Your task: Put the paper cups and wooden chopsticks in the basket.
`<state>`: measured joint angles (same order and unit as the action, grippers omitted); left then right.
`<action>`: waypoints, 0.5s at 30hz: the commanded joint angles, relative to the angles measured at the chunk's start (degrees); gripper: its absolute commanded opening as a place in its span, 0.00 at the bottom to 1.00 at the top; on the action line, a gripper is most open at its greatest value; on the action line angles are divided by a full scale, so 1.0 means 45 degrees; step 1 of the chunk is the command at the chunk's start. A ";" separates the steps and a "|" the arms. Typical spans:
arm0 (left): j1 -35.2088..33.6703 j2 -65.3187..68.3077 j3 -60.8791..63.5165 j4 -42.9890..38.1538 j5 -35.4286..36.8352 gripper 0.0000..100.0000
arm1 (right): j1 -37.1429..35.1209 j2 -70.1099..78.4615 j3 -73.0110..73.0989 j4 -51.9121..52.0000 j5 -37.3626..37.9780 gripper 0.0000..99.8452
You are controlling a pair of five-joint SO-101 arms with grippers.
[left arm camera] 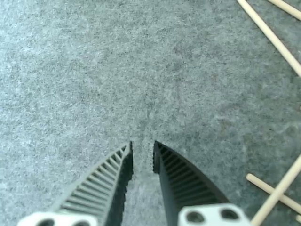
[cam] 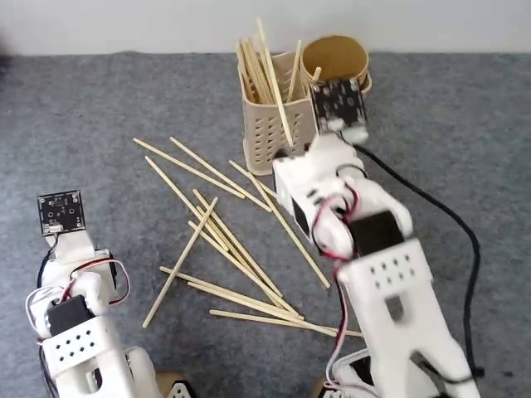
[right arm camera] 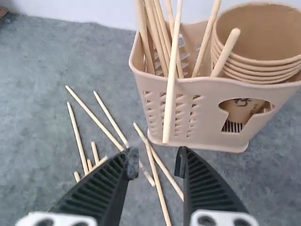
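Your right gripper (right arm camera: 156, 162) hangs released before the basket (right arm camera: 202, 89) of cups (right arm camera: 256, 56) and chopsticks (right arm camera: 171, 70); your left gripper (left arm camera: 142, 155) sits barely parted, empty.

One basket (cam: 265, 137), five-odd paper cups (cam: 336, 54) (stacked), about a dozen loose chopsticks (cam: 180, 263)

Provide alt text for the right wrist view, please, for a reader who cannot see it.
A beige slotted basket holds wooden chopsticks and a stack of paper cups. The right end effector, open, hangs before it above loose chopsticks on grey carpet.

Lab-like setup, grey carpet (cam: 83, 116), white wall (cam: 124, 25)
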<state>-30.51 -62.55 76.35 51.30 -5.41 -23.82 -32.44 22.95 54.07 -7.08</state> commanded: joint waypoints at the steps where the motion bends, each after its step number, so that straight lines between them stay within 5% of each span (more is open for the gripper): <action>1: 0.0117 -0.0117 -0.0049 -0.0254 -0.0137 0.07 | -0.0010 0.1026 -0.1465 -0.0342 -0.0176 0.15; 15: 0.0117 -0.0117 -0.0049 -0.0234 -0.0156 0.07 | 0.0791 0.2803 -0.2520 -0.1162 -0.0117 0.06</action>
<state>-30.51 -62.55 76.35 51.30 -5.49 -20.75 -19.60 14.86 50.73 -7.25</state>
